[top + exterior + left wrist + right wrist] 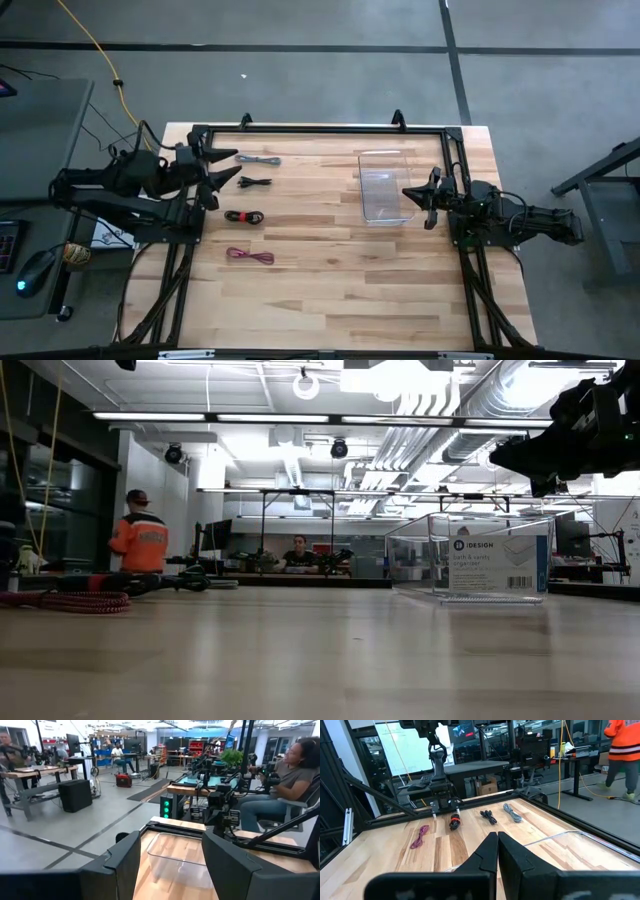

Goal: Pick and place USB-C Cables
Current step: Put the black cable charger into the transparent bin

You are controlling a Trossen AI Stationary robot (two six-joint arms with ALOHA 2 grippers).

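Observation:
Four cable bundles lie flat in a column on the left half of the wooden table. The grey (258, 159) is farthest, then the black (255, 182), the black-and-red (244, 216), and the magenta-red (250, 256) nearest. The right wrist view shows them as grey (512, 813), black (488, 816), black-and-red (454, 820) and magenta-red (420, 836). My left gripper (213, 178) hovers open just left of the black bundle, fingers about halfway apart (170, 865). My right gripper (424, 197) hangs shut (497, 845) at the right side of the clear box, touching nothing.
A clear plastic box (385, 186) stands right of centre, open upward, also seen with its label in the low view (480, 560). A dark frame (320, 128) runs along the far edge and both sides. People sit and stand in the room beyond.

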